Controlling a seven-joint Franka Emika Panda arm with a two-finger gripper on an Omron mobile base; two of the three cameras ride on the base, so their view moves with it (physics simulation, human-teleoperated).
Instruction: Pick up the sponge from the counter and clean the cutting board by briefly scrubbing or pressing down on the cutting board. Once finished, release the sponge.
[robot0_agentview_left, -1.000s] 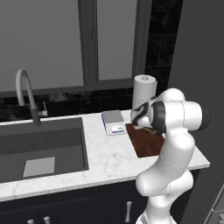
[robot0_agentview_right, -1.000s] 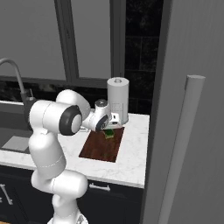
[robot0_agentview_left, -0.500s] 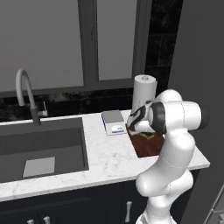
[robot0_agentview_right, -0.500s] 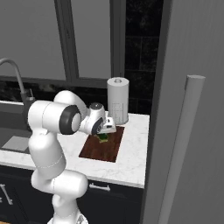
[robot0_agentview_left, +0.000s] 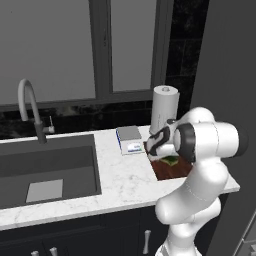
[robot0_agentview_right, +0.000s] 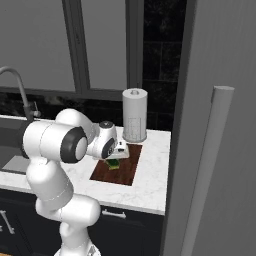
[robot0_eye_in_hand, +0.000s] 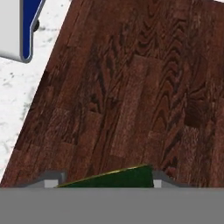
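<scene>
While tool (robot0_agentview_right: 114, 161) grips sponge (robot0_agentview_right: 114, 164) over cutting board (robot0_agentview_right: 126, 172), no legible labels

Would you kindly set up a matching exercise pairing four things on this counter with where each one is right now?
Things:
1. sponge
2. cutting board
3. kitchen scale
4. paper towel roll

Places:
A. upright at the back, behind the board
B. flat on the marble by the counter's front edge
C. held in the hand over the board
D. between the sink and the board

Pairs: 1-C, 2-B, 3-D, 4-A
</scene>
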